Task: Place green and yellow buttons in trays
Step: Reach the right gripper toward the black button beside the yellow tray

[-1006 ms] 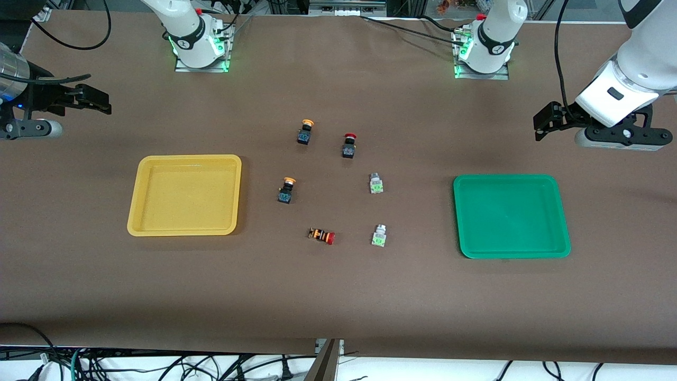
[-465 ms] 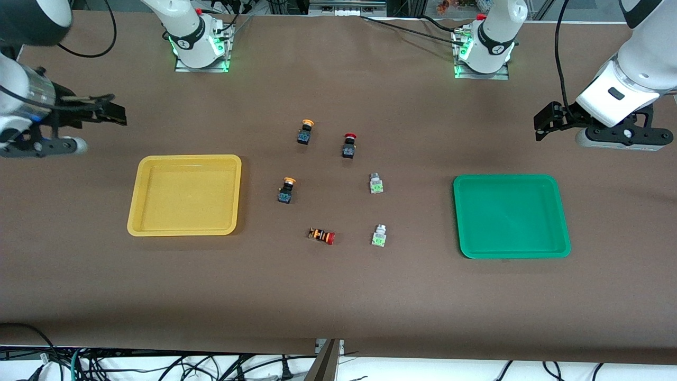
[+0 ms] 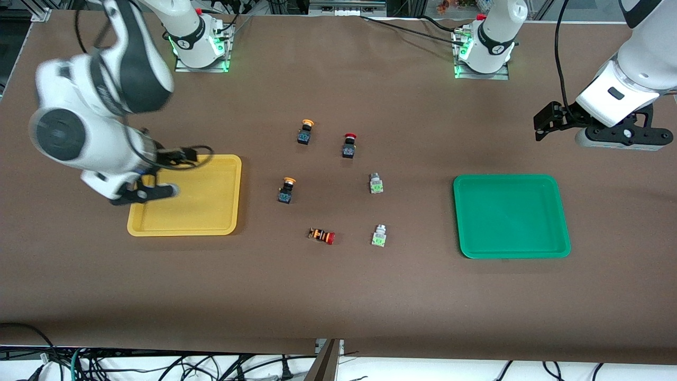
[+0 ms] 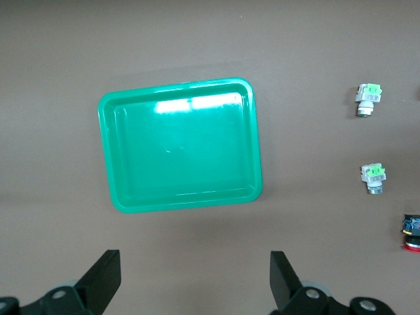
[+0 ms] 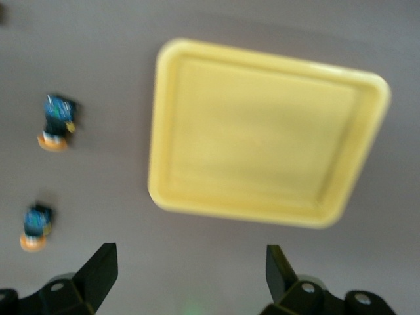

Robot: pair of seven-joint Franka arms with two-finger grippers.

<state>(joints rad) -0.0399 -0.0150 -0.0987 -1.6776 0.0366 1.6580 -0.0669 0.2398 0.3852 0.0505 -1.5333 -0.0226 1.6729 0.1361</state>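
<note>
Two yellow-capped buttons (image 3: 305, 132) (image 3: 286, 190) and two grey-white green-marked buttons (image 3: 375, 183) (image 3: 378, 236) stand on the table between the trays. The yellow tray (image 3: 211, 203) and the green tray (image 3: 510, 216) hold nothing. My right gripper (image 3: 186, 156) is open and empty over the yellow tray's rim. Its wrist view (image 5: 190, 275) shows the yellow tray (image 5: 269, 131) and both yellow-capped buttons (image 5: 56, 125) (image 5: 36, 230). My left gripper (image 3: 546, 121) is open and empty over bare table beside the green tray. Its wrist view (image 4: 195, 282) shows the green tray (image 4: 180, 144) and both green-marked buttons (image 4: 369, 98) (image 4: 374, 177).
A black switch with a red cap (image 3: 348, 145) stands beside the farther yellow-capped button. A red-capped switch with an orange-striped body (image 3: 321, 236) lies on its side beside the nearer green-marked button. The brown table stretches wide toward the front camera.
My right arm has swung in from its end of the table, and its gripper now hangs over the yellow tray's rim. The left arm and all the buttons have stayed put.
</note>
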